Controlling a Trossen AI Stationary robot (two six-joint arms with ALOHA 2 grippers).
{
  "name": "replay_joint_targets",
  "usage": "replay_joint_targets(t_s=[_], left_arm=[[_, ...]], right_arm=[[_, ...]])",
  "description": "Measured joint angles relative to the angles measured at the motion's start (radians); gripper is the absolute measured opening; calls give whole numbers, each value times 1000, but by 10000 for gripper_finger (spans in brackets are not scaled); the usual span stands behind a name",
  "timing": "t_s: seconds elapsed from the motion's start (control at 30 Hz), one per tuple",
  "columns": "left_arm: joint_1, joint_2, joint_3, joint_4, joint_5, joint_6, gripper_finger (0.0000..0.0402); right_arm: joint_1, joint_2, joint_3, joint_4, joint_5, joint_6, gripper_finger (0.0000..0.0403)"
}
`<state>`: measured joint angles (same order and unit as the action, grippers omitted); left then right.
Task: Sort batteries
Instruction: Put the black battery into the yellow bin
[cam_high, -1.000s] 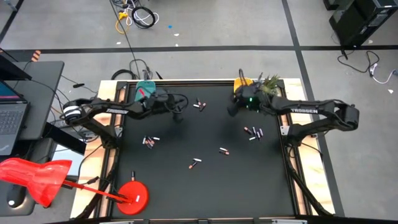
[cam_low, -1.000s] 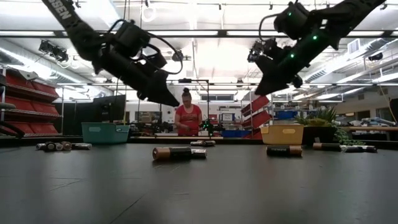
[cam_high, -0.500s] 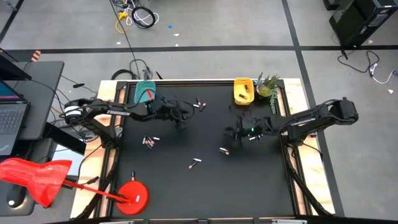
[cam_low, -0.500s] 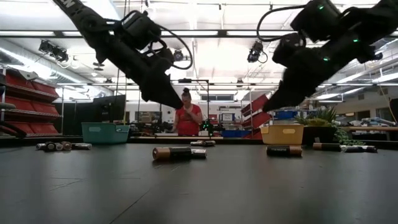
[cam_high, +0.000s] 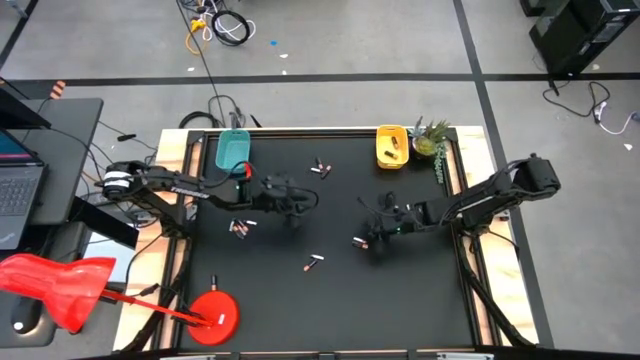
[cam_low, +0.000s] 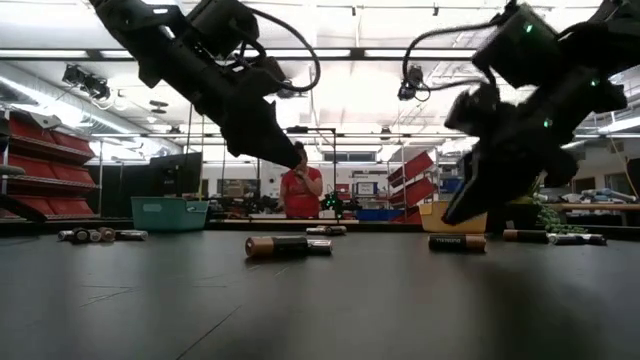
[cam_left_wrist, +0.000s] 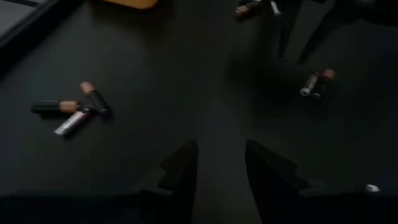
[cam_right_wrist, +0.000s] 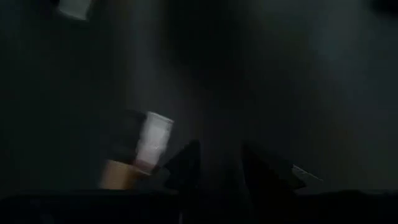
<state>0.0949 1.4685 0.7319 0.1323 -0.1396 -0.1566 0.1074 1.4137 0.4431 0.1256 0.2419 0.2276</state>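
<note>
High view, from teal tray (cam_high: 232, 150) rightward: left gripper (cam_high: 294, 212) out over mat centre, fingers (cam_left_wrist: 181, 169) parted, grasping nothing. Batteries (cam_high: 240, 227) scattered below and right of tray. Farther right, right gripper (cam_high: 373, 240) parted, empty, hovering over a battery pair (cam_high: 360, 241).

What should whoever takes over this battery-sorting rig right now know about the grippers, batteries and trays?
Left gripper: open, empty, hovering over the black table left of centre, near a cluster of small cylindrical batteries, silvery or dark with reddish ends.
Right gripper: open, empty, low beside a battery pair.
Other loose batteries: a group at far centre, a pair nearer the front.
Rectangular teal tray and yellow tray sit at the far edge; contents too small to tell.
Done: unclear. Left: every loose battery.
</note>
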Motion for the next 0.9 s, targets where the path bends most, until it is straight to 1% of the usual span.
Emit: replay_joint_targets(t_s=[0.07, 0.27, 0.43, 0.53, 0.6, 0.67, 0.9], left_arm=[[1, 0, 0, 9, -9, 0, 140], [0, 0, 0, 9, -2, 0, 140], [-7, 0, 0, 2, 8, 12, 140], [-16, 0, 0, -1, 12, 30, 140], [-19, 0, 0, -1, 14, 47, 140], [-21, 0, 0, -1, 14, 51, 140], [-27, 0, 0, -13, 13, 59, 140]], right_arm=[[-33, -19, 0, -76, 43, 56, 128], [-130, -105, 6, -263, 46, 175, 128], [-164, -164, 97, -499, 53, 279, 128], [-189, -162, 141, -653, 44, 347, 128], [-212, -151, 148, -727, 21, 362, 128], [-229, -143, 148, -766, -15, 365, 128], [-256, -139, 148, -778, -117, 351, 128]])
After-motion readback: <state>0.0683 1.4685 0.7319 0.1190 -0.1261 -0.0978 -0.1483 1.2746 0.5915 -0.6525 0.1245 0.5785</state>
